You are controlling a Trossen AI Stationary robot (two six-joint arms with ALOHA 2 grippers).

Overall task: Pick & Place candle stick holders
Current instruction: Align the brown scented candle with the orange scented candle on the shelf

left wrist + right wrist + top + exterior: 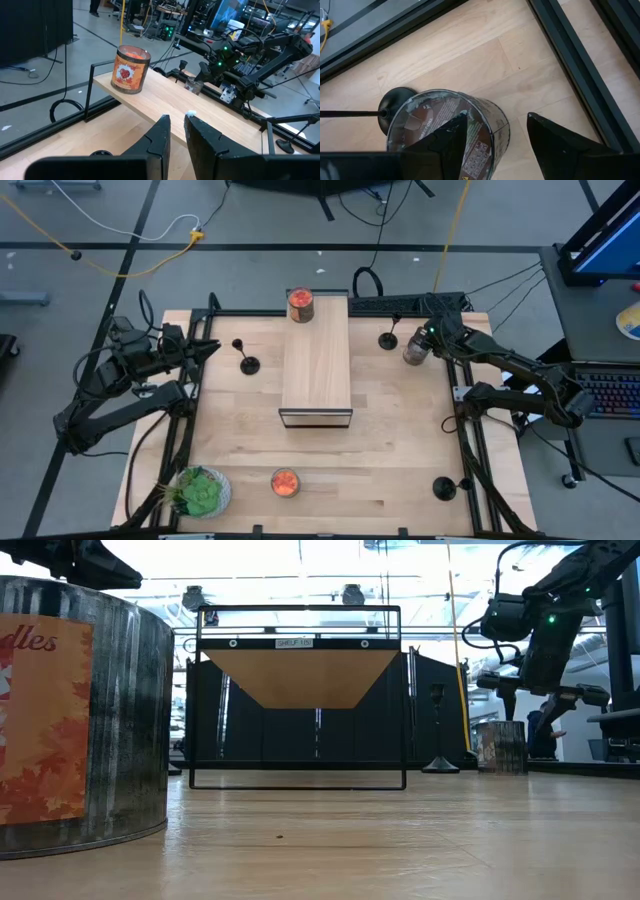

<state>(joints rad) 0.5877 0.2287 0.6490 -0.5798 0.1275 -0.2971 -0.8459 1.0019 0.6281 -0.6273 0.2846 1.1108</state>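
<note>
Three black candle stick holders stand upright on their round bases: one left of the shelf [247,361], one at the far right [390,338] and one at the near right [443,488]. My right gripper [421,340] is open and hovers at the rim of a silvery-grey jar [445,130], which stands beside the far-right holder [395,102]. In the low view the fingertips reach down to the jar's rim. My left gripper [177,122] is slightly open and empty at the table's left edge [207,349], near the left holder.
A wooden shelf [316,365] in a black frame stands mid-table, with an orange candle jar [300,305] on its far end. Another orange jar [285,483] and a green plant [200,492] sit near the front edge. Black rails [470,470] border the table.
</note>
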